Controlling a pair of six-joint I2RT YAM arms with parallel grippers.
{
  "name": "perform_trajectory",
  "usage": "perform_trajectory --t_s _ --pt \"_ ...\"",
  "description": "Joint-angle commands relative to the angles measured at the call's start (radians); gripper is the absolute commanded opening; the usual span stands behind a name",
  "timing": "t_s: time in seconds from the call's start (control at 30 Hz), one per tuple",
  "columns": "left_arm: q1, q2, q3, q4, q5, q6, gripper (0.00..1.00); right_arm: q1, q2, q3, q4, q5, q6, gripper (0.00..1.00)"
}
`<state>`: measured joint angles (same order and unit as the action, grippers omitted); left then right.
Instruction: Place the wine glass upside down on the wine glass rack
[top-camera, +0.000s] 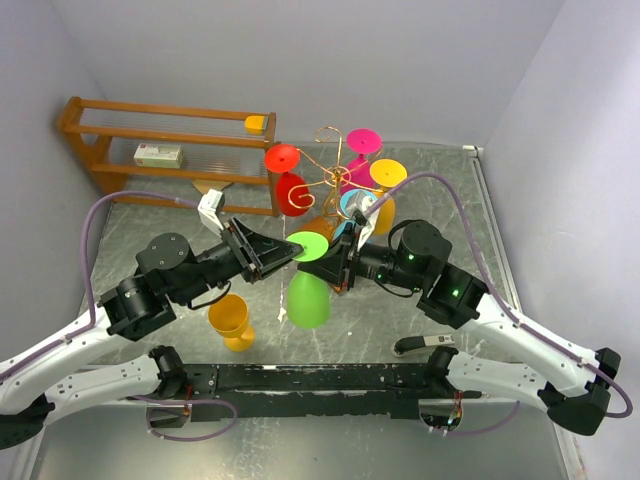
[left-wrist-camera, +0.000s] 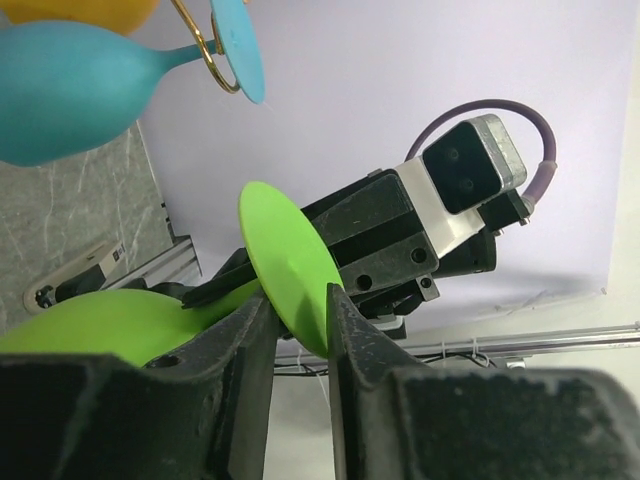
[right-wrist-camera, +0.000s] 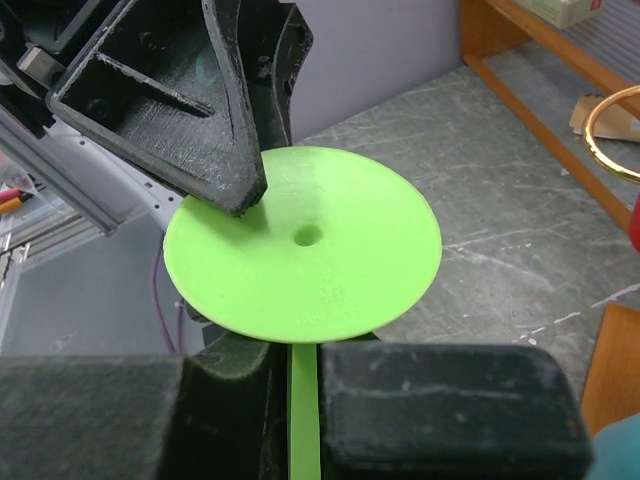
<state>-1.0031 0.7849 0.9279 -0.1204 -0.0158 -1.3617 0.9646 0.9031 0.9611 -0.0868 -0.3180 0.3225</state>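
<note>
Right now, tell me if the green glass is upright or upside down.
Upside down, roughly. The glass has its foot uppermost and its bowl hanging below, the right gripper holding the stem.

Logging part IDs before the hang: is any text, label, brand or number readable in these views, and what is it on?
No text can be read in any view.
White box on the wooden shelf: reddish print, too small to read.
Foot of the green wine glass: faint raised lettering near the rim, illegible.
White tag on a dark tool: too blurred to read.
</note>
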Motion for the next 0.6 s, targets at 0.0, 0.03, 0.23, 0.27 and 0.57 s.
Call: perform_trajectory --t_s 0.0,0.03,0.23,0.27,0.57 --pt "-0.002 0.006 0.005 0.015 0.021 0.002 0.26 0.009 0.001 0.0 0.039 -0.023 -0.021 0.0" --pt "-0.002 0.002 -0.001 0.027 0.021 0.003 0.19 0.01 0.0 -0.002 0.038 -0.021 -0.019 0.0" --pt "-0.002 -0.024 -0.015 0.019 -0.013 -0.005 0.07 0.011 -0.02 -0.012 0.037 -0.002 0.007 0.0" --pt "-0.002 -0.032 -0.016 0.016 -0.027 -0.008 0.07 0.01 -0.023 -0.009 0.03 -0.003 0.011 0.0" --pt "-0.002 -0.051 -0.021 0.008 -0.088 -0.037 0.07 0.01 -0.102 -0.036 -0.028 0.03 0.035 0.44"
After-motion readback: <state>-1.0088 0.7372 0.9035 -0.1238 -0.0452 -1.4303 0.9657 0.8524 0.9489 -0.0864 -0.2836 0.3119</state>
